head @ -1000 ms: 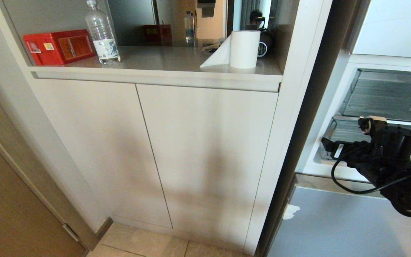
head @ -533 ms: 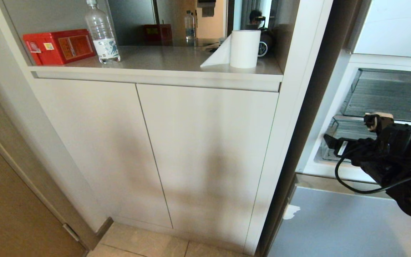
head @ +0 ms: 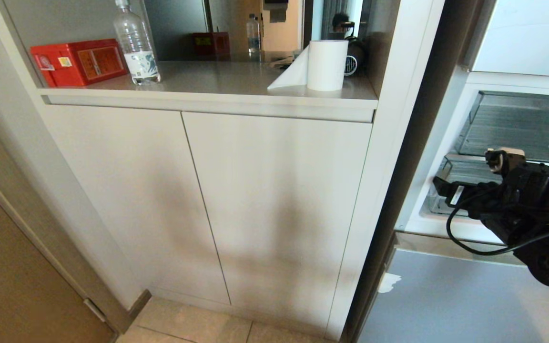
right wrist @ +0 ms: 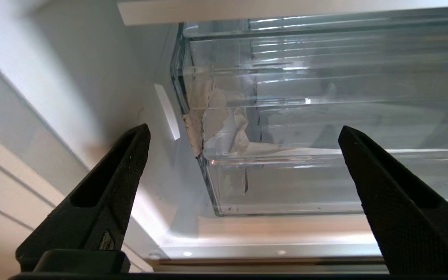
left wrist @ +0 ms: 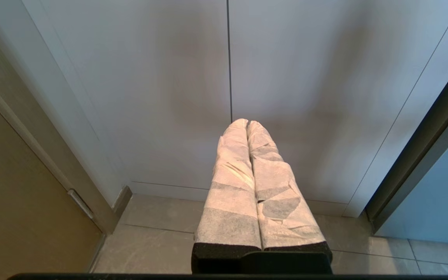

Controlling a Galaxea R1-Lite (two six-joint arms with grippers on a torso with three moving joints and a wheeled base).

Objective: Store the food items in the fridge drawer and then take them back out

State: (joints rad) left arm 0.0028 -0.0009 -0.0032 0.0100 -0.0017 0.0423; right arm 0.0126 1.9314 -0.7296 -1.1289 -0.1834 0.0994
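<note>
Right end effector (right wrist: 243, 132) spread wide, holding nothing, touching nothing; two black fingers (right wrist: 107, 186) pointing at the left front corner of the fridge drawer (right wrist: 325, 179). Left end effector (left wrist: 247, 124) pressed together, empty, its two white-wrapped fingers (left wrist: 231, 186) aimed at the seam between the cabinet doors (head: 198, 200), low above the tiled floor (left wrist: 161, 233).

Right arm (head: 522, 209) reaching in from the right edge of the head view, wrist roughly level, set in front of the open fridge just before the drawer's front lip. Left arm out of the head view, hanging parked before the cabinet.

Two clear drawers in the fridge: the shallow fridge drawer below, a taller drawer (head: 522, 124) with white lettering above. Crumpled paper (right wrist: 224, 124) inside the lower drawer at its left corner. Food items nowhere visible. On the counter (head: 236, 81): one red box (head: 79, 62), one water bottle (head: 136, 45), one paper towel roll (head: 326, 64).
</note>
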